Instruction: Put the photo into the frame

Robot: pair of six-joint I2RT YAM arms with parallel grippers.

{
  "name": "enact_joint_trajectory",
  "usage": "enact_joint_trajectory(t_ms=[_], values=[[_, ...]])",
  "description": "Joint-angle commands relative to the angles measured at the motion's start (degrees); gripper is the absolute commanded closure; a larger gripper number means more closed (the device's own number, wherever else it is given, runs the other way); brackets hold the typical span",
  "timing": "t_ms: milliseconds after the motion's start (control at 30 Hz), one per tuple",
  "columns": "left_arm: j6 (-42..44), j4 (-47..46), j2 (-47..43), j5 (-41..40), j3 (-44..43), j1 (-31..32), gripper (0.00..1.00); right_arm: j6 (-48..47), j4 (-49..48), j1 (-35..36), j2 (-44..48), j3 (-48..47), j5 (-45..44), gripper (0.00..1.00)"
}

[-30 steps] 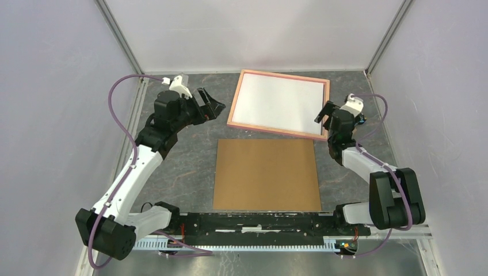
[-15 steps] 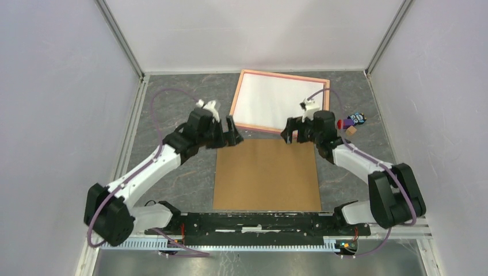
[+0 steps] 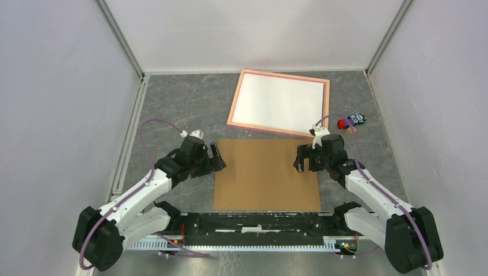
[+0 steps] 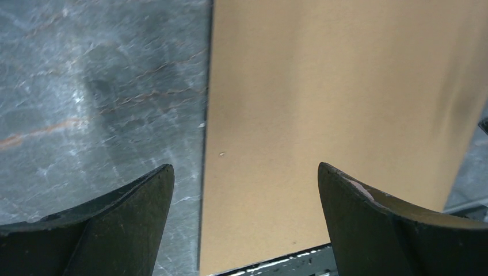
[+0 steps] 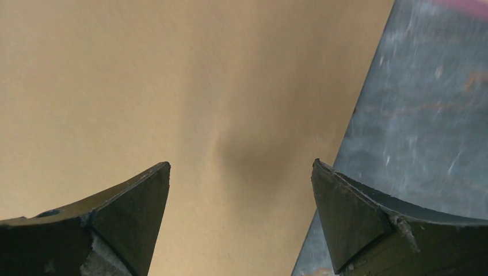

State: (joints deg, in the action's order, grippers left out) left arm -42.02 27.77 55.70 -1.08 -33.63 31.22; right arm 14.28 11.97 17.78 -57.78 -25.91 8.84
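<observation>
The photo (image 3: 280,105) lies white back up inside the frame (image 3: 235,98), filling the opening edge to edge; its printed side is hidden. The pair sits flat on the worktop (image 3: 184,103) at about 1 o'clock from the centre, turned slightly clockwise. At the frame's 6 o'clock, just apart from its near rail, lies the loose brown backing board (image 3: 266,174), flat and square to the arms.

A second ago both tools flanked the frame, one at its 9 o'clock side and one at its 3 o'clock side. Since then they have drawn back toward the bases, and the frame and photo have not shifted. The left tool (image 3: 221,159) now hangs at the board's 9 o'clock edge, the right tool (image 3: 299,159) at its 3 o'clock edge, both spread wide and holding nothing. In the left wrist view the board's edge (image 4: 322,115) runs between the fingers, one over stone and one over brown. In the right wrist view the board (image 5: 144,86) fills most of the gap, its edge passing near the outer finger.

To my eye the photo is seated, and the arms have turned to the board, likely to lift it by both edges and close the back. A thin flat sheet gives little to pinch. A small red and blue object (image 3: 351,121) sits at the frame's 3 o'clock.
</observation>
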Motion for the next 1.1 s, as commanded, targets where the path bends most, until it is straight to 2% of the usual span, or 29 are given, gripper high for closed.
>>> enact_joint_trajectory(t_ms=[0,633,733,900,1067], values=[[-5.3,-3.3,-1.3,-3.6,3.8,-0.1,0.00,1.8,3.3,-0.8,0.4,3.0,-1.0,0.02],[-8.6,-16.0,5.3,7.9,10.4,-0.1,0.00,3.2,4.7,-2.9,0.0,5.2,-3.9,0.02],[-9.7,-17.4,5.2,9.9,10.6,-0.1,0.00,3.9,2.7,-2.9,-0.4,6.4,-0.4,0.02],[-12.8,-19.8,2.0,15.7,9.1,-0.1,0.00,7.5,-4.8,-2.9,-2.2,10.5,11.0,0.02],[-13.3,-12.1,-3.6,19.5,1.1,-0.2,0.00,11.4,-10.2,-2.7,-1.3,13.5,16.2,0.03]])
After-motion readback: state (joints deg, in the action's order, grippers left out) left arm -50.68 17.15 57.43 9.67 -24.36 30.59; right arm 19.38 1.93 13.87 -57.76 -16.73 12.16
